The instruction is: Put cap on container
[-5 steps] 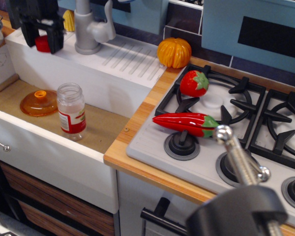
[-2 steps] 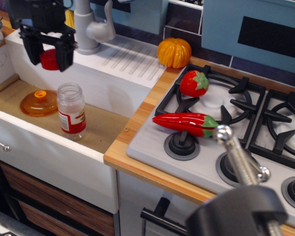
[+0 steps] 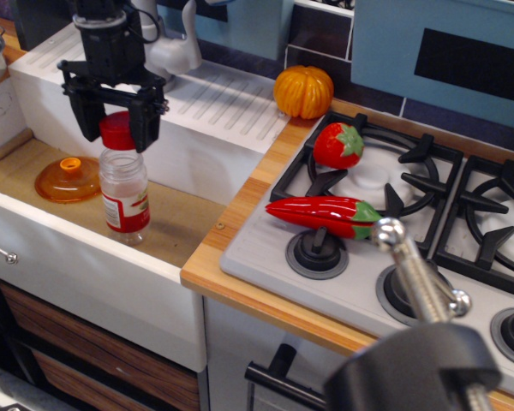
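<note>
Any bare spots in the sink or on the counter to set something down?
Free: sink floor right of the clear glass jar, and the ribbed white drainboard up to the orange pumpkin. Crowded: left corner, where the orange domed lid, jar and pincer holding the red cap cluster.

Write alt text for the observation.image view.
A black gripper holds a red cap just above the open mouth of a clear glass jar standing in a toy kitchen sink, an orange lid beside it.
</note>
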`<state>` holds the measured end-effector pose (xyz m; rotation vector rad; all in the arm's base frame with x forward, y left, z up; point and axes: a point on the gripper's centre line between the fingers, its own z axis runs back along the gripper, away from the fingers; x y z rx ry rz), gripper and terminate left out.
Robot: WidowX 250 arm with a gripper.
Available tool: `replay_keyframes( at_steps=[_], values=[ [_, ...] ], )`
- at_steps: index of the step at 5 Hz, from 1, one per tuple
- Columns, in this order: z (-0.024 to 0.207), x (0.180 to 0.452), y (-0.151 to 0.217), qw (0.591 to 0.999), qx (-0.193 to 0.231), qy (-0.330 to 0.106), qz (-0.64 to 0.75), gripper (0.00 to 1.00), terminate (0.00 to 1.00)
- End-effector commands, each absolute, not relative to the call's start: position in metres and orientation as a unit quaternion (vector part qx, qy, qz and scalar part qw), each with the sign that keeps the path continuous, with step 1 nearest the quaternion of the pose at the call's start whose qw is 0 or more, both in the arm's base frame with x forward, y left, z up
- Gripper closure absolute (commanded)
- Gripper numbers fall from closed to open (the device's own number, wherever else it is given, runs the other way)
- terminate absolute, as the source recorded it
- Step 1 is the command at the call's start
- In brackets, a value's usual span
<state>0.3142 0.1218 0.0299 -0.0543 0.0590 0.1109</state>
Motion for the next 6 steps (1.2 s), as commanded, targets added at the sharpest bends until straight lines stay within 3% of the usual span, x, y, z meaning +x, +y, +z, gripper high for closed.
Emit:
replay_keyframes(
  at_steps=[1, 5, 6],
  values=[
    [0.043, 0.325, 0.124, 0.998, -0.006, -0.014, 0.056, 1.00, 0.00],
    [0.022, 0.317, 0.138, 0.999, 0.025, -0.020, 0.034, 1.00, 0.00],
    [0.017, 0.316, 0.143, 0.999, 0.030, -0.022, 0.031, 1.00, 1.00]
  ],
)
